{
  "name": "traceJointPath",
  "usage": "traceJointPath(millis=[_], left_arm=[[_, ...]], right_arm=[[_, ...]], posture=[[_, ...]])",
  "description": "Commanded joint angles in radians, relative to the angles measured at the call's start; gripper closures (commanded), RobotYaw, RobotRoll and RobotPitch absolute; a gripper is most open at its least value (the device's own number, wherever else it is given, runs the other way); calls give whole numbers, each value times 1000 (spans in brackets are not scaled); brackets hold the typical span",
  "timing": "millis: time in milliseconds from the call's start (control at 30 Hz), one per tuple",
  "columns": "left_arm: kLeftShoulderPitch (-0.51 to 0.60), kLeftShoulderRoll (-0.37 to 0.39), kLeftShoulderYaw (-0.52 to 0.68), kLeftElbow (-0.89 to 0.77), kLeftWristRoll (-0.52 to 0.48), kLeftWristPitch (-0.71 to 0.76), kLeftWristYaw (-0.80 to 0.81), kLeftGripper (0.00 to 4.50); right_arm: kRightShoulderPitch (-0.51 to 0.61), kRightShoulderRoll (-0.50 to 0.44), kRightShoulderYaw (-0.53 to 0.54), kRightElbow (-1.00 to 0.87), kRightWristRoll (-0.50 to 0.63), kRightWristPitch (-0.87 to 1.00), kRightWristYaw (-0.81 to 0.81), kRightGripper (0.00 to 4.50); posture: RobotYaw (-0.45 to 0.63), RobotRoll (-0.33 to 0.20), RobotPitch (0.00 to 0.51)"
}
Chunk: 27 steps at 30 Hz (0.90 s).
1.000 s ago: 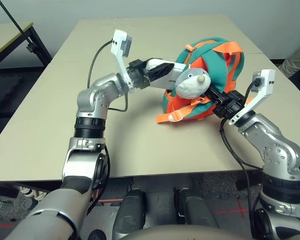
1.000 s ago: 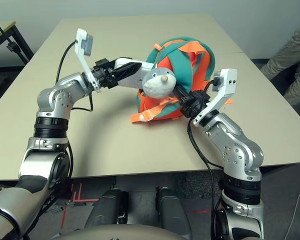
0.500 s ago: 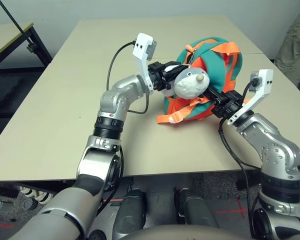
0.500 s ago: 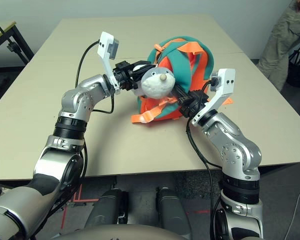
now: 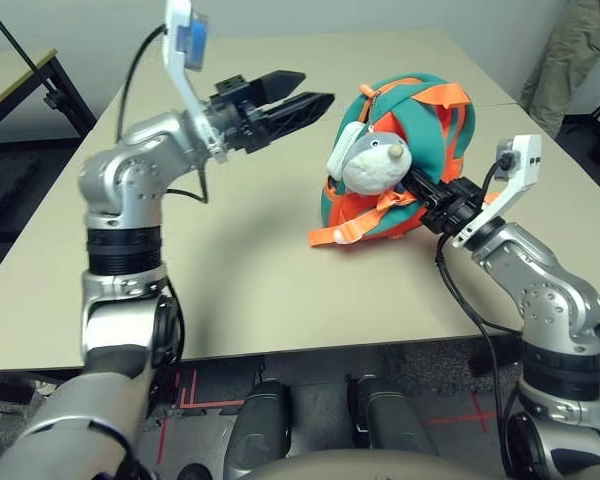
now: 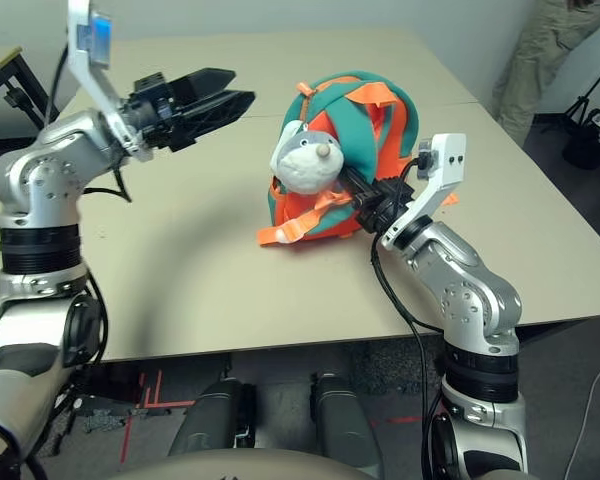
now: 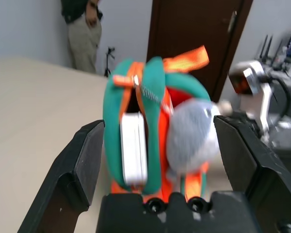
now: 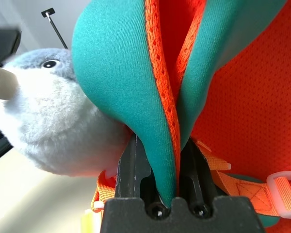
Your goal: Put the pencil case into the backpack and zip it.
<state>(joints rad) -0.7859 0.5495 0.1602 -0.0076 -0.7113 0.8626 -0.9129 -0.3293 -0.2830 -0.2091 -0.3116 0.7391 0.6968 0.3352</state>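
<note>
Beige surface (image 5: 230,250) carries the soft, floppy backpack (image 5: 435,110): right tool (image 5: 412,180) pinches its fabric edge, left tool (image 5: 300,95) gapes empty nearby, stiff pencil case (image 7: 133,148) only partly inside, so grip zip trim.

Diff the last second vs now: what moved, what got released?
The left tool let go of the pencil case, leaving it in the open backpack, then pulled back toward the robot's left and up; it now hangs open, clear of the bag. The plush charm shifted slightly. Unchanged: the right tool stays shut on the backpack's teal edge, bag upright on the table, not yet zipped.
</note>
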Motion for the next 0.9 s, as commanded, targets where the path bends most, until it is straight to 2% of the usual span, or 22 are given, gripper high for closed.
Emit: traceJointPath(millis=[33,133,233,367,567,900], left_arm=[[63,23,-2,-53,-18,27,3,0],[98,15,-12,-51,8,6,31,0],[106,-14,-4,-46,-7,18,68,624],[139,-31,-58,-35,40,-15,76,2109],[143,-120,-112,32,88,-95,92,4444],[27,-254,-160,295,197,-299,81,4500]], right_arm=[[-7,-6,-2,2,-6,-20,9,4360],[-9,-7,-2,3,-10,-21,9,4360],[-9,-8,-2,2,-10,-21,8,4360],[-8,-10,-3,1,-11,-22,9,4360],[-9,-4,3,-2,-13,-23,4,4360],[-14,-7,2,-6,-13,-24,4,4360]], posture=[[98,0,84],[94,0,82],[90,0,82],[86,0,80],[81,0,78],[65,0,73]])
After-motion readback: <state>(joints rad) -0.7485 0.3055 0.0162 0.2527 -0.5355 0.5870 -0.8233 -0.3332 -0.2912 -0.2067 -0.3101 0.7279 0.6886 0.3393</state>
